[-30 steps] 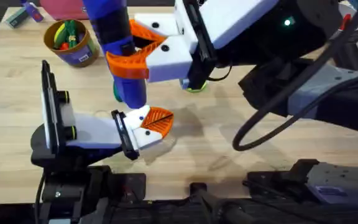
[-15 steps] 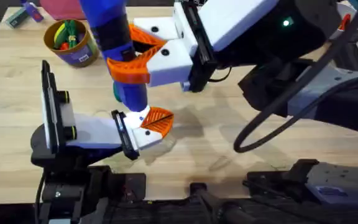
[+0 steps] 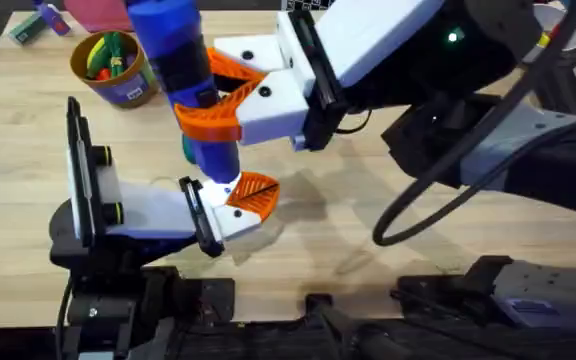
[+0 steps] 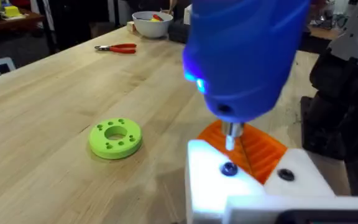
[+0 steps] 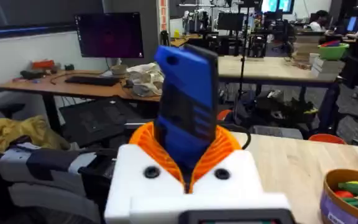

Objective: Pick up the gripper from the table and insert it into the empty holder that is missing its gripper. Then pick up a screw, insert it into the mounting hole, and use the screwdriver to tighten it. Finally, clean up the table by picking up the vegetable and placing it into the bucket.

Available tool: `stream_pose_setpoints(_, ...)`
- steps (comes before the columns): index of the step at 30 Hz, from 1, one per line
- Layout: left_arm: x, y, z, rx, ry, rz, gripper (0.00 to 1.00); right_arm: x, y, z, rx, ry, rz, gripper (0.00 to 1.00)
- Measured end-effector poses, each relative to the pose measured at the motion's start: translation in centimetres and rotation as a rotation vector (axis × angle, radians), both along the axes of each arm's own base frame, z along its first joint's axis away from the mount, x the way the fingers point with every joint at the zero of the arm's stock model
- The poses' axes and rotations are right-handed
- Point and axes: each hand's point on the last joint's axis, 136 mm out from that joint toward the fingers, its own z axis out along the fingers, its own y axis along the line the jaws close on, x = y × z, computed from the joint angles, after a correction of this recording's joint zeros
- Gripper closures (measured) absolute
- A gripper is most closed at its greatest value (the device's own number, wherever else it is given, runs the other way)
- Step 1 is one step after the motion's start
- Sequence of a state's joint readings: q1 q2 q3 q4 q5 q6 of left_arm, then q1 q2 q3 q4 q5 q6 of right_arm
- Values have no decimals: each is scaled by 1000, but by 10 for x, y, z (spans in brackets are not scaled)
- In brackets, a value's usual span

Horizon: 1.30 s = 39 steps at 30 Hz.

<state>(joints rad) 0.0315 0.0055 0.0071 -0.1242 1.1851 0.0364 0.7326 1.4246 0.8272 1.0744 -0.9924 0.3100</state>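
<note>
Screw-tightening stage in hand; cleanup apparently finished ahead of order.

Screwdriver (image 3: 190,85) clenched upright between the orange pads of the right gripper (image 3: 226,93), bit pointing down onto the screw (image 4: 229,168) seated in the holder (image 4: 241,186). Orange gripper (image 3: 255,192) already fitted on that holder, near the worktop's front edge, left of centre. Left gripper (image 3: 238,205) taken to be the assembly under repair; open or closed cannot be told from these views. Whether the bit is engaged in the screw head or just above it not clear, the tip being partly masked. Vegetable (image 3: 115,48) judged to be the green piece inside the bucket (image 3: 118,82) at the back left corner. Green ring (image 4: 115,137) loose on the worktop just beside the work. Remaining: driving the screw home, releasing the screwdriver.
</note>
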Motion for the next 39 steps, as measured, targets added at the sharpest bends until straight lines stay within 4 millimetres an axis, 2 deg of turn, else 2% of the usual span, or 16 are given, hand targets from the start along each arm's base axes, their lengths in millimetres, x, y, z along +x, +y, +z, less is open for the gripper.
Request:
stream_pose_setpoints(10, 0, 0, 0, 0, 0, 0, 989, -8, 5, -1, -1, -2, 23, 977)
stream_pose_setpoints(39, 0, 0, 0, 0, 0, 0, 989, -10, 5, -6, -12, -35, 32, 977)
